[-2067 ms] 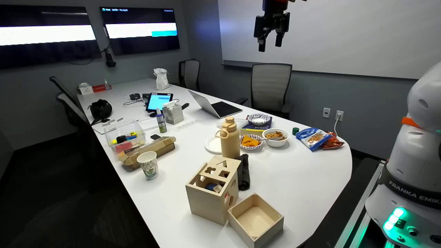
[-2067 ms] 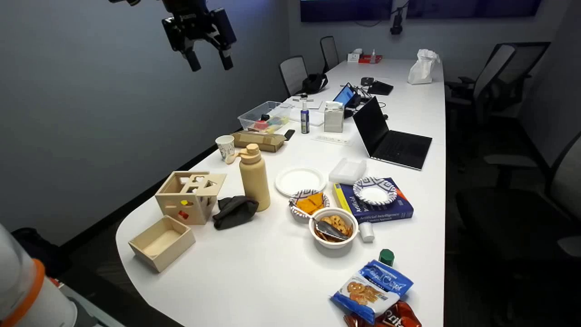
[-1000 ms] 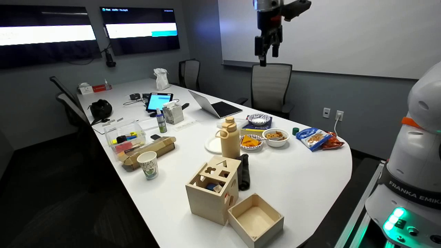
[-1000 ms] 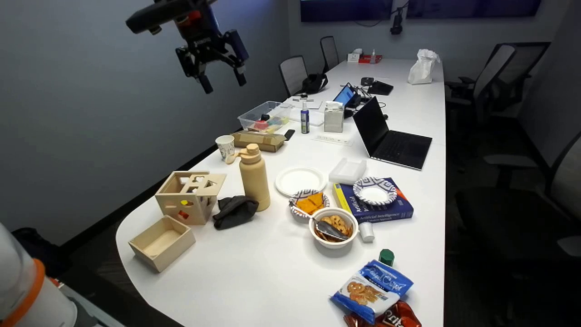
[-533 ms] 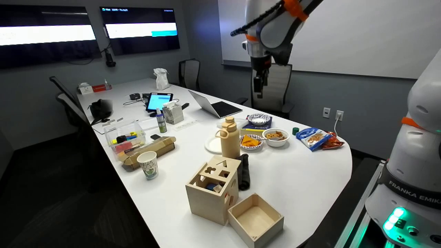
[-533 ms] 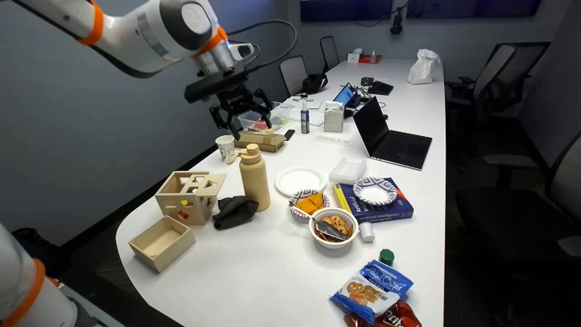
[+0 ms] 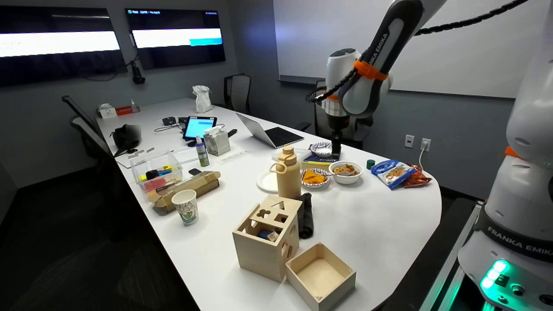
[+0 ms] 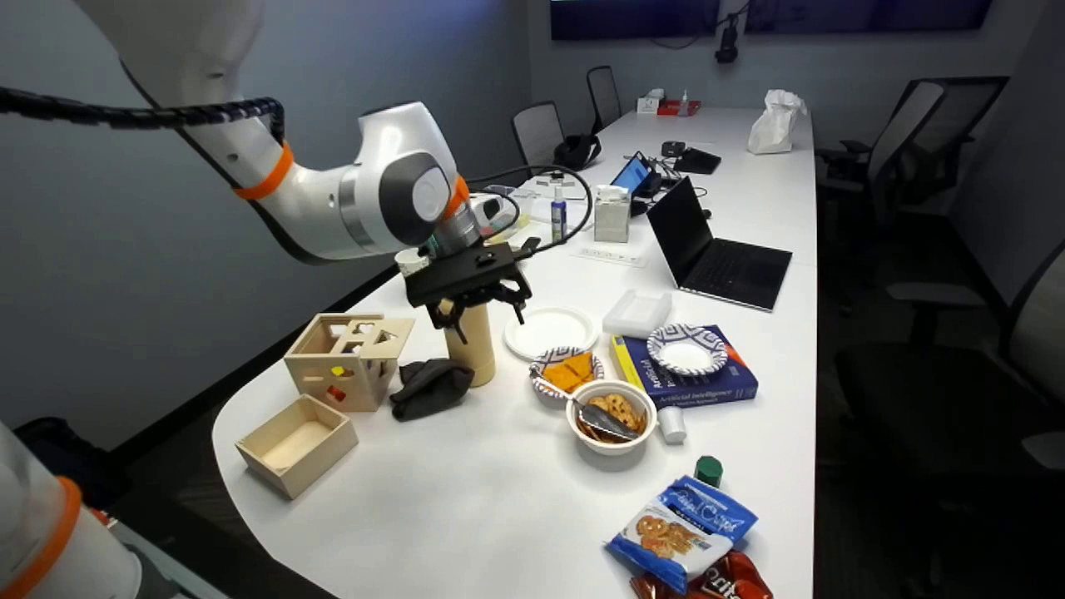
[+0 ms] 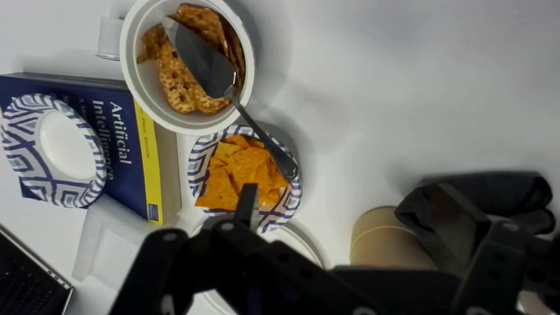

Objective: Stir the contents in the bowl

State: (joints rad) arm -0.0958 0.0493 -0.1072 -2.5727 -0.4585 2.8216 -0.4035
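Note:
The patterned paper bowl [image 9: 292, 199] holds orange chips [image 9: 238, 164]; both also show in an exterior view [image 8: 570, 372]. A white bowl [image 8: 611, 447] with crackers touches or nearly touches it. A serving spoon [image 9: 201, 61] has its blade on the crackers. Its handle lies across the patterned bowl's edge, as the wrist view shows. My gripper [image 8: 493, 329] is open and empty, pointing down above the table. In the wrist view its fingers [image 9: 348, 192] are wide apart, one overlapping the chips in the picture. In an exterior view the gripper [image 7: 336, 153] shows side-on.
A beige bottle [image 8: 472, 366] and a dark cloth [image 8: 431, 388] stand near the gripper. A white plate [image 8: 520, 333] and a book [image 8: 707, 391] with an empty patterned bowl [image 8: 687, 358] lie beside the bowls. Wooden boxes [image 7: 263, 259] and snack bags [image 8: 682, 532] are also there.
The arm has come down from high above the table to a lower position near the bottle and plate. The gripper has stayed open. The things on the table have not moved.

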